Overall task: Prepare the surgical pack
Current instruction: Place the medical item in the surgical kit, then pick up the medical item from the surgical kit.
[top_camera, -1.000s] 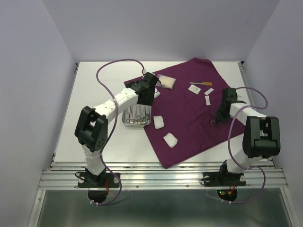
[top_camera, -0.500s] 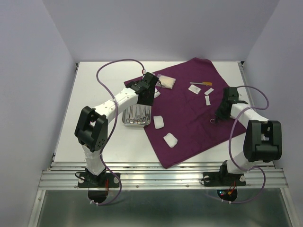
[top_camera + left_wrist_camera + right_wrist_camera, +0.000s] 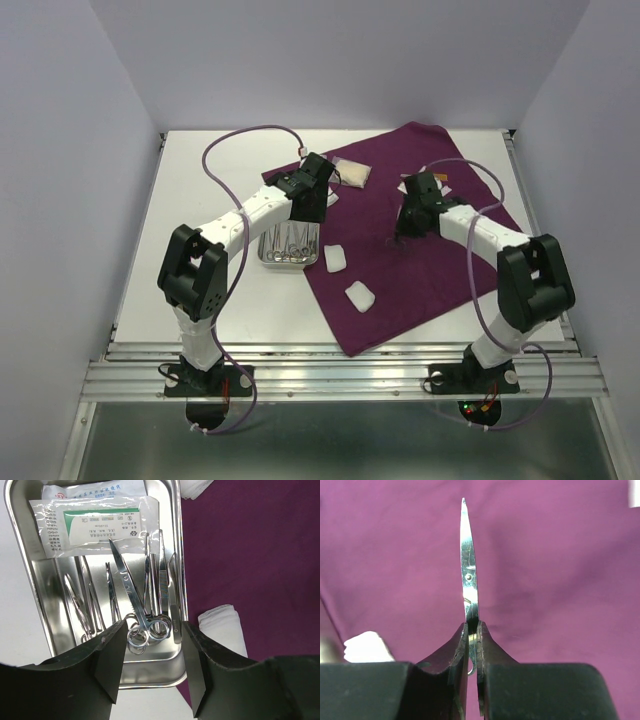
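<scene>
Right claw (image 3: 472, 628) pinches scissors (image 3: 467, 570), blades jutting ahead above cloth (image 3: 555, 555).

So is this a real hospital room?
Probably not: it looks like a robot practice bench. Plain walls box in a white table with robot arms bolted on. A steel tray of scissors sits at the edge of a purple cloth.

White arm links (image 3: 255, 208), black joints (image 3: 192, 270), purple cables (image 3: 247, 127)
</scene>
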